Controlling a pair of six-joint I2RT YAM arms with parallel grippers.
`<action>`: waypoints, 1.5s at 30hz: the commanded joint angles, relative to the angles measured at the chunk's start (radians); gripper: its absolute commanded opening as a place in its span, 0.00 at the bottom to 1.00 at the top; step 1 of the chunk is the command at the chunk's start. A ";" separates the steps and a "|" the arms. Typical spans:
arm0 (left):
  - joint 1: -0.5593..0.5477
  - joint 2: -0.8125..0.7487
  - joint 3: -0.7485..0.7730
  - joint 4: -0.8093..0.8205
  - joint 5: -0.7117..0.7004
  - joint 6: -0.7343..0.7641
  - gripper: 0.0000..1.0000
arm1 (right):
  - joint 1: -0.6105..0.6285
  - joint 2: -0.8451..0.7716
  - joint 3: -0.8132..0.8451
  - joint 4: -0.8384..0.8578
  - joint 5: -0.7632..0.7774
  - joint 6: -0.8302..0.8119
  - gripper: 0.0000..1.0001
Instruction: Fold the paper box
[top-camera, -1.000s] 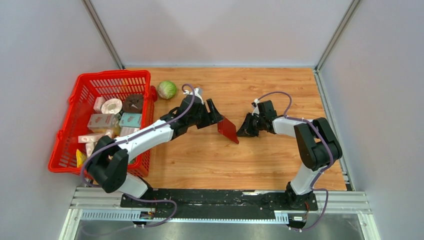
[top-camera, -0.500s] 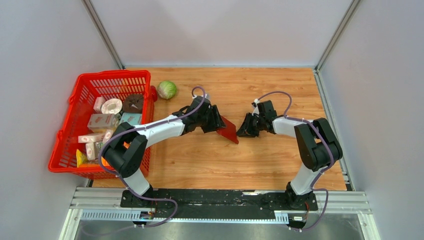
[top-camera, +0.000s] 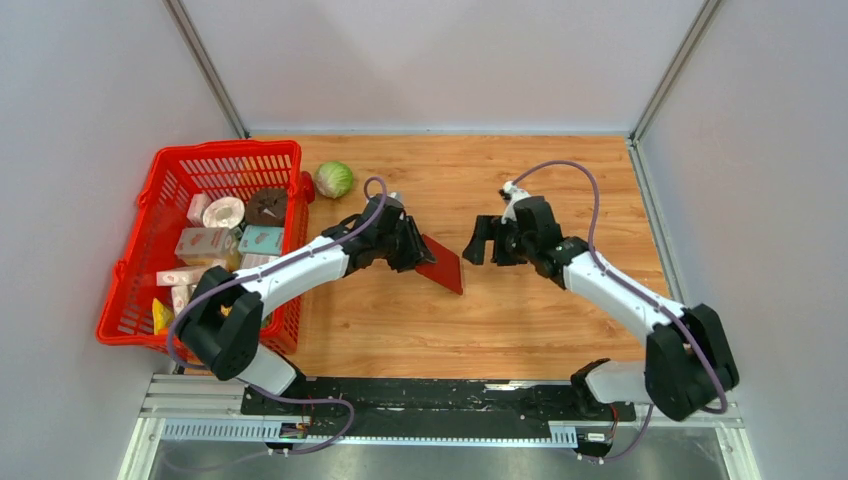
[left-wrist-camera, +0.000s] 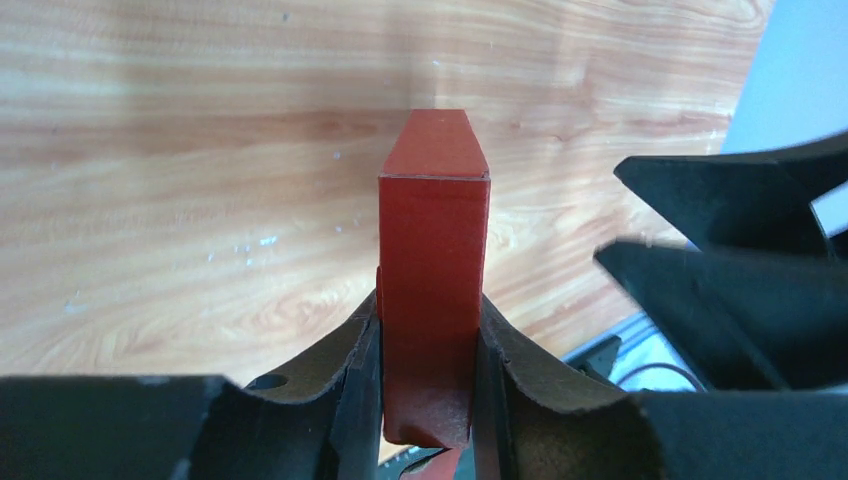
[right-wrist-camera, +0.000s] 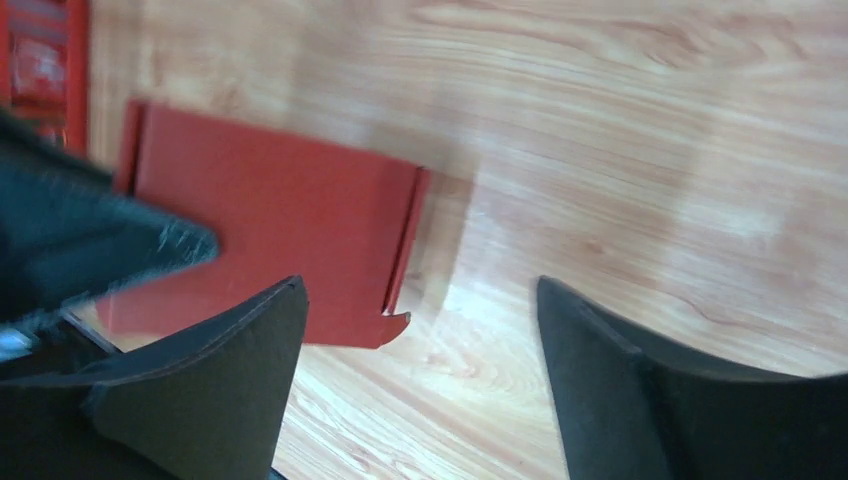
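The paper box (top-camera: 441, 266) is dark red cardboard, folded into a narrow flat shape and tilted with its lower edge near the wood table (top-camera: 520, 320). My left gripper (top-camera: 412, 250) is shut on its left end. In the left wrist view both fingers (left-wrist-camera: 352, 350) press the sides of the box (left-wrist-camera: 432, 220), which sticks out ahead of the gripper (left-wrist-camera: 428, 335). My right gripper (top-camera: 481, 241) stands open just right of the box, apart from it. In the right wrist view the box (right-wrist-camera: 270, 220), with a notched flap, lies ahead of the wide-apart gripper (right-wrist-camera: 420, 305).
A red mesh basket (top-camera: 170, 170) with several small cartons stands at the left. A green cabbage (top-camera: 334, 179) lies beside its far right corner. Grey walls close in the table on three sides.
My right gripper has let go, opened wide and drawn back from the box. My left gripper has closed on the box and carried it slightly left.
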 joint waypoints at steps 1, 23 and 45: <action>0.041 -0.116 -0.026 -0.089 0.100 -0.032 0.36 | 0.235 -0.166 -0.046 0.023 0.195 -0.213 0.89; 0.139 -0.474 -0.340 0.031 0.485 -0.436 0.39 | 0.952 -0.151 -0.154 0.407 0.977 -0.688 0.89; 0.139 -0.560 -0.281 -0.078 0.284 -0.228 0.68 | 0.959 -0.230 -0.220 0.389 0.985 -0.621 0.36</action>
